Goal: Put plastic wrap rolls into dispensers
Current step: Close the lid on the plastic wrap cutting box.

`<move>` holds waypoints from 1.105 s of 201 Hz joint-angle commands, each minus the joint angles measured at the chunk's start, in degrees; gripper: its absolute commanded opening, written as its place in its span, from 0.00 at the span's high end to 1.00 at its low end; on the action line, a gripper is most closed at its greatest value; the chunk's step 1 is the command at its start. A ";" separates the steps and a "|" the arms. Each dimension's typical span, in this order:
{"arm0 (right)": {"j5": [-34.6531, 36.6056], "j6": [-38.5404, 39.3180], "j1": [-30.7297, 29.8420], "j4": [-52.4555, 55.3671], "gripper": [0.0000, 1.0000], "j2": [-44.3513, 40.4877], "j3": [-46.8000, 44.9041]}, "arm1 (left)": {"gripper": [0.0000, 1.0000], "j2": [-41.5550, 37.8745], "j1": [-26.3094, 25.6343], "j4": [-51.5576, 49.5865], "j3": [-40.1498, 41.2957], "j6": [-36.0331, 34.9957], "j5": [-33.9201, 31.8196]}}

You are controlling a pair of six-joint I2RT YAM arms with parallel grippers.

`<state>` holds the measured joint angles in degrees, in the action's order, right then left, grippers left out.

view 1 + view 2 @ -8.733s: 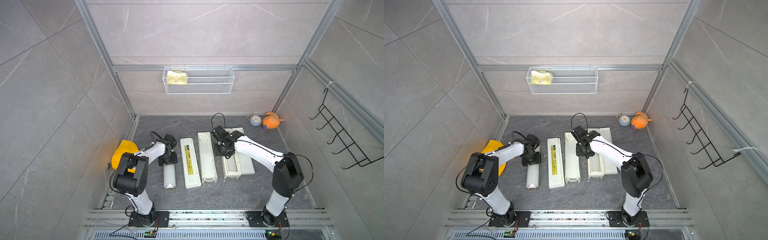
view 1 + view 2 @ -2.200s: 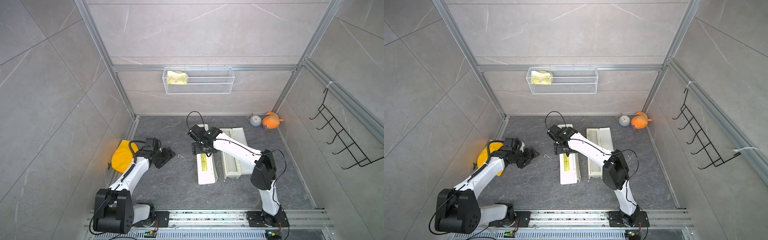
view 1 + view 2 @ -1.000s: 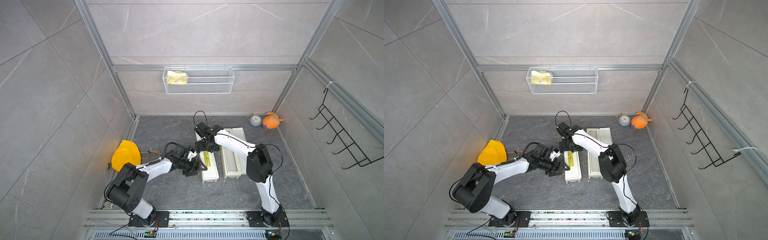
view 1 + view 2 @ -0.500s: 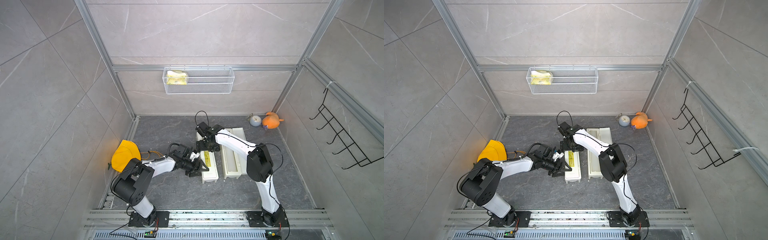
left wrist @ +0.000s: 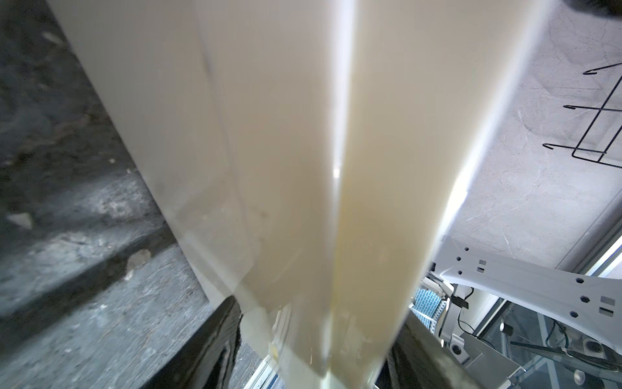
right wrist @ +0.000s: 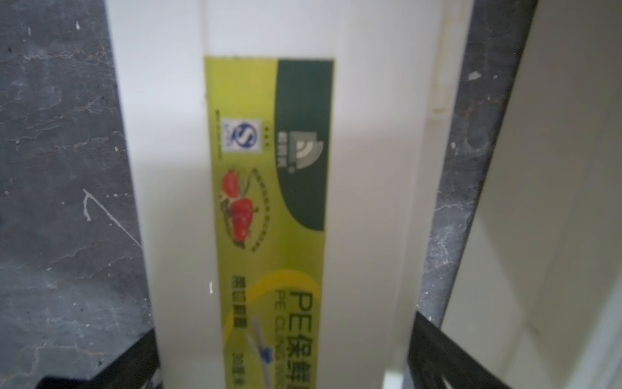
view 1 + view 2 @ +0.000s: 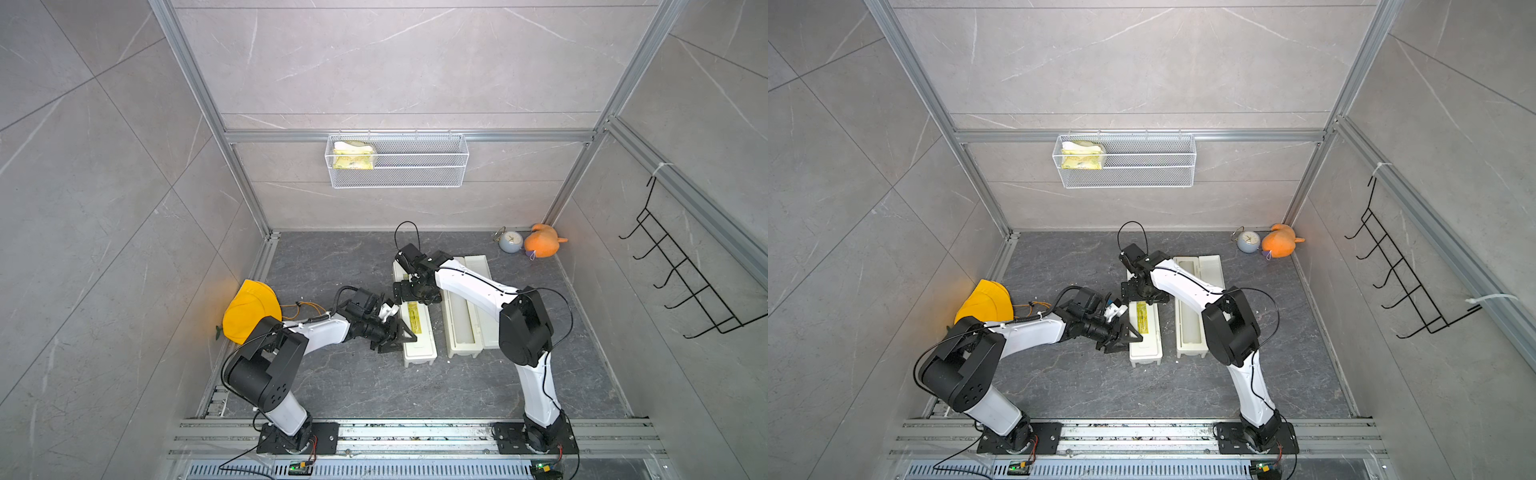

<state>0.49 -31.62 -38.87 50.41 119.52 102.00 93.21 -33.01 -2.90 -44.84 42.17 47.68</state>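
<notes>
Now the left gripper (image 7: 397,341) is on the closed dispenser (image 7: 420,345), where it already was a second ago. It reaches in low from the floor's left side and is closing on the dispenser's left long edge near the front end. In the left wrist view the cream body (image 5: 303,168) stands between the black fingers (image 5: 218,336) with a gap at the left one, so the jaws are not yet clamped on it. The right gripper (image 7: 415,294) keeps its place over the far half of the same dispenser. Its jaws are spread wide, one on either side of the yellow-green label (image 6: 269,202) (whether they touch the walls I cannot tell).

No roll lies loose on the floor (image 7: 353,386) now, whereas some seconds back one lay there beside the left gripper and this dispenser's lid was folded open. My reading is that that roll is now shut inside. The open dispenser (image 7: 463,352) sits just beside the closed one, toward the floor's right edge. Its lid (image 7: 478,266) lies flat to the right, and what looks like a plastic wrap roll (image 7: 460,313) rests in its tray. So the loading seems done. The left-hand grip will probably serve to press the closed lid home or to shift the box. The second lid is not yet shut.
</notes>
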 commanded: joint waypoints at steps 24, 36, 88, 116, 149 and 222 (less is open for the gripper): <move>-8.57 0.25 3.22 -7.96 0.00 -12.82 -13.93 | 0.33 2.58 0.57 -0.97 2.21 -0.51 -4.30; -9.90 -0.31 3.62 -10.02 0.00 -15.00 -17.50 | 0.33 2.97 0.56 -0.88 2.28 -0.51 -4.23; -18.49 -3.54 4.41 -19.46 0.00 -21.90 -32.14 | 0.34 2.95 0.60 -0.57 3.45 0.05 -4.95; -24.49 -7.20 4.32 -26.43 0.00 -24.35 -40.21 | 0.35 3.01 0.65 0.54 3.50 0.89 -4.47; -31.26 -11.52 3.74 -35.06 0.00 -25.72 -45.76 | 0.37 3.12 0.66 4.29 3.58 3.69 -1.92; -27.94 -11.64 3.78 -32.89 0.02 -25.68 -45.34 | 0.39 7.00 0.75 -2.58 -0.68 2.04 -6.16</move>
<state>-27.62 -42.48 -34.63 16.40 93.73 55.81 95.66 -31.51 2.22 -43.44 45.21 51.07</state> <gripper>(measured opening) 0.987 0.607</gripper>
